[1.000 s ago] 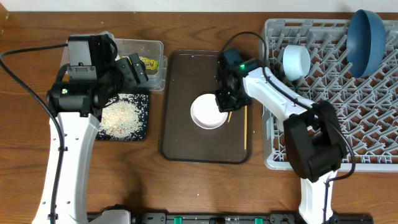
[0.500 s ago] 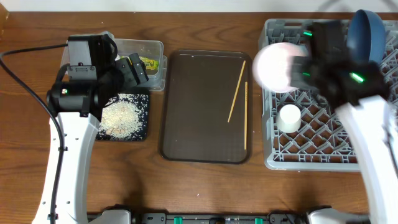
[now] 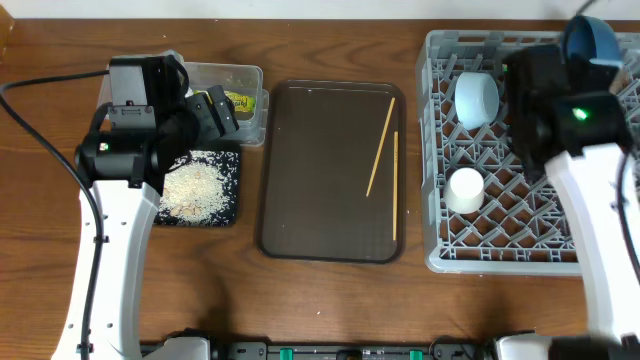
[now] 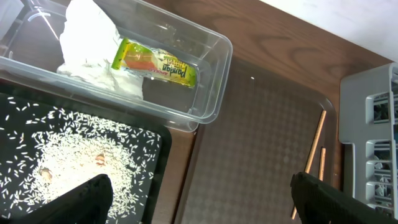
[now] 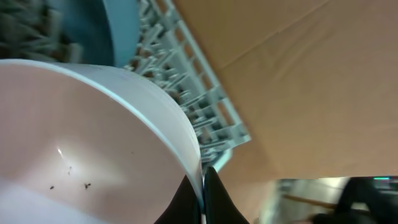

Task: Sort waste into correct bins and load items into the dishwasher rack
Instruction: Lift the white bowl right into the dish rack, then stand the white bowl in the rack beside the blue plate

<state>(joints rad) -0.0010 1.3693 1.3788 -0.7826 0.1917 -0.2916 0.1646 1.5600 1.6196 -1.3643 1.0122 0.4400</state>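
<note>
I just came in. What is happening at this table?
The right gripper pinches the rim of a white bowl over the grey plastic dishwasher rack, where a light blue bowl and a small white cup sit. Two thin wooden chopsticks lie on the dark brown serving tray. The left gripper hangs open over the clear plastic tub and black tray of rice scraps.

A dark brown serving tray, rectangular with rounded corners and a raised rim, lies flat near the middle of the wood-grain worktop. Its floor shows a fine texture. A pale strip borders the worktop's far edge.
</note>
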